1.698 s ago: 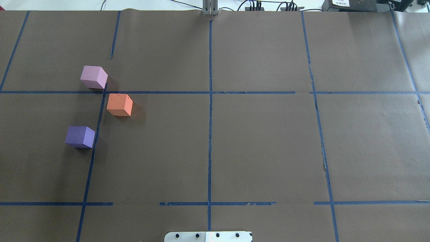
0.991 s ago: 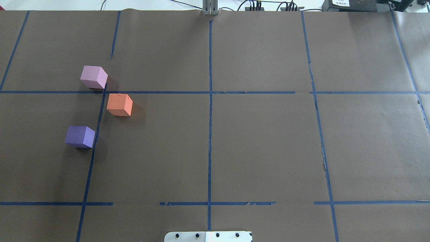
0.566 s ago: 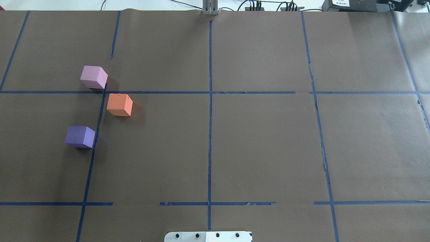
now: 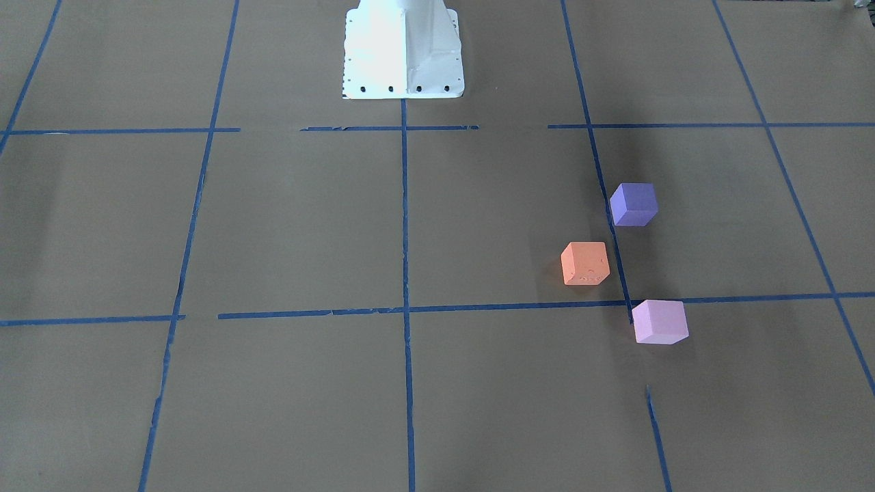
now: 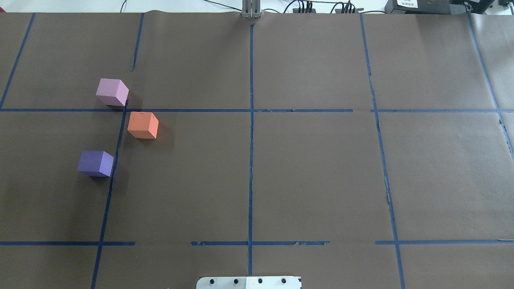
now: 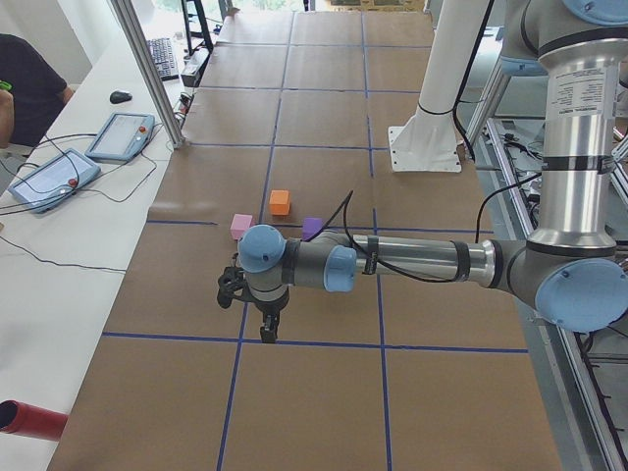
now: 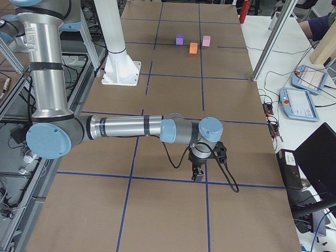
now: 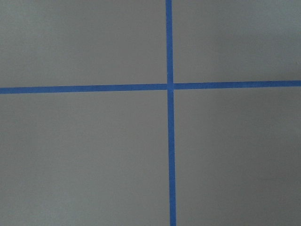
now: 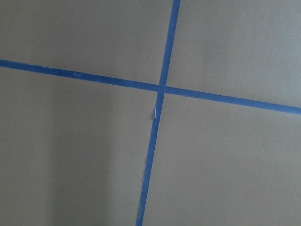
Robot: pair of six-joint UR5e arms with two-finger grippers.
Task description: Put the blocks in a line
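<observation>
Three cubes sit on the brown paper on my left side. The pale pink-lilac block [image 5: 112,92] [image 4: 659,321] is farthest from my base. The orange block [image 5: 143,125] [image 4: 585,263] sits just nearer and inward. The violet-purple block [image 5: 95,163] [image 4: 634,203] is nearest my base. They form a shallow zigzag along a blue tape line and do not touch. My left gripper [image 6: 267,329] hangs over the table end, away from the blocks. My right gripper [image 7: 198,175] hangs over the opposite end. Both show only in the side views; I cannot tell whether they are open or shut.
Blue tape lines [image 5: 251,120] divide the paper into a grid. My white base [image 4: 403,48] stands at the table's near middle. Control tablets [image 6: 49,177] and cables lie on the side bench, with a red cylinder [image 6: 20,419] near its end.
</observation>
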